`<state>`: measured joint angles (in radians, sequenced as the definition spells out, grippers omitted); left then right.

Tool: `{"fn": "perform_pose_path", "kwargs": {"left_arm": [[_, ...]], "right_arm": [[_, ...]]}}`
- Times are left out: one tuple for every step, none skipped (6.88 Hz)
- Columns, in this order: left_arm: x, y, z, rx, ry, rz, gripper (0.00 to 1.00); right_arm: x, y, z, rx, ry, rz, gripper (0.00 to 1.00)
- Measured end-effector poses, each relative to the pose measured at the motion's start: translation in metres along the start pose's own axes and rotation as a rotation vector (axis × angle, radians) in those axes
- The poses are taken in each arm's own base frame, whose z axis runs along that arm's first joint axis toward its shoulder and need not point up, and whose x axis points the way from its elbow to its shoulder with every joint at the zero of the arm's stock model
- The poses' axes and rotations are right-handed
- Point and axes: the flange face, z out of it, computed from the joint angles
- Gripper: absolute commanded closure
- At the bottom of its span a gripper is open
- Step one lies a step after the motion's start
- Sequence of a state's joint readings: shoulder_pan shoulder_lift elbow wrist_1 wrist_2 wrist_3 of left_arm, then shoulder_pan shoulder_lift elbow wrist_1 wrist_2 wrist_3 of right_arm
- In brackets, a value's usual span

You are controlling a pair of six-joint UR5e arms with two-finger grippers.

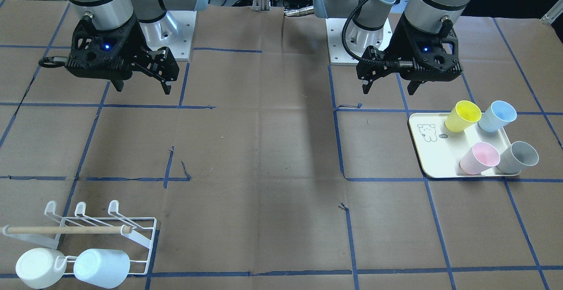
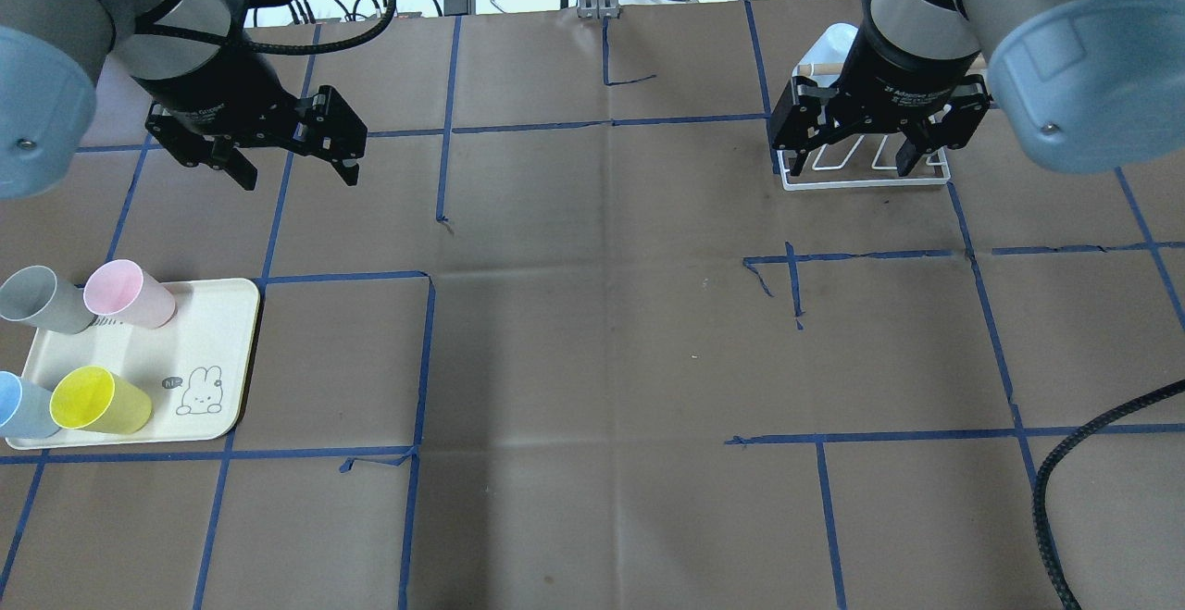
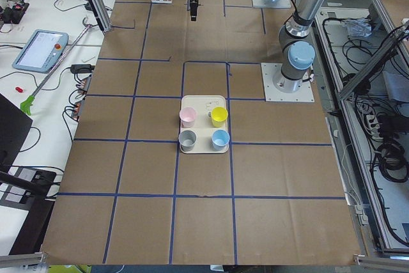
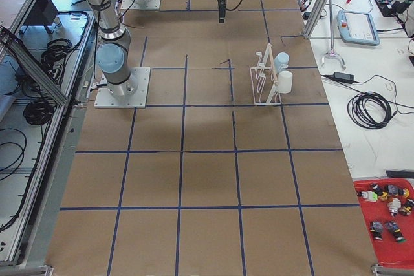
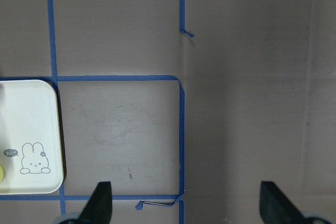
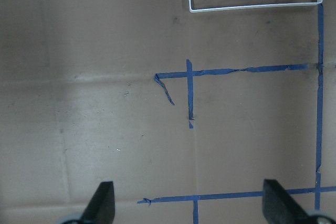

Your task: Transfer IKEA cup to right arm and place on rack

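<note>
the tabletop is covered all over in brown paper, creased in places. blue tape lines mark it off into big squares, and a few of them are torn or stop short. on the robot's left side a cream tray with a small bunny drawing lies flat on the paper, its edges close along the tape. on the robot's right, near the edge away from the robot, the white wire rack stands on its base frame. the right arm's base plate and the left arm's base plate sit flat at the robot's edge, well apart.
</note>
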<state>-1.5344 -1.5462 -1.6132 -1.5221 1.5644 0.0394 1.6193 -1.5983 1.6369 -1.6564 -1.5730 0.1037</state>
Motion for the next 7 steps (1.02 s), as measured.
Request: {"fn": "perform_pose_path", "kwargs": {"left_arm": [[0.0, -0.001, 0.001, -0.002, 0.0, 0.0, 0.01], [0.0, -0.001, 0.001, -0.002, -0.001, 0.0, 0.01], [0.0, -0.001, 0.001, -0.001, -0.001, 0.001, 0.01], [0.0, -0.001, 0.0, -0.001, -0.002, 0.001, 0.01], [0.0, -0.001, 0.0, -0.001, -0.002, 0.001, 0.01], [0.0, -0.001, -0.001, -0.001, -0.002, 0.001, 0.01], [0.0, 0.0, -0.001, 0.0, -0.002, 0.002, 0.01]], "right_arm": [[0.001, 0.009, -0.002, 0.006, -0.001, 0.0, 0.0], [0.001, 0.015, -0.001, 0.007, -0.003, -0.001, 0.0], [0.001, 0.017, -0.001, 0.008, -0.004, -0.002, 0.0], [0.001, 0.018, -0.002, 0.008, -0.006, -0.003, 0.0], [0.0, 0.019, -0.002, 0.008, -0.011, -0.003, 0.0], [0.0, 0.019, -0.002, 0.008, -0.014, -0.003, 0.0], [0.0, 0.019, -0.002, 0.007, -0.016, -0.003, 0.0]]}}
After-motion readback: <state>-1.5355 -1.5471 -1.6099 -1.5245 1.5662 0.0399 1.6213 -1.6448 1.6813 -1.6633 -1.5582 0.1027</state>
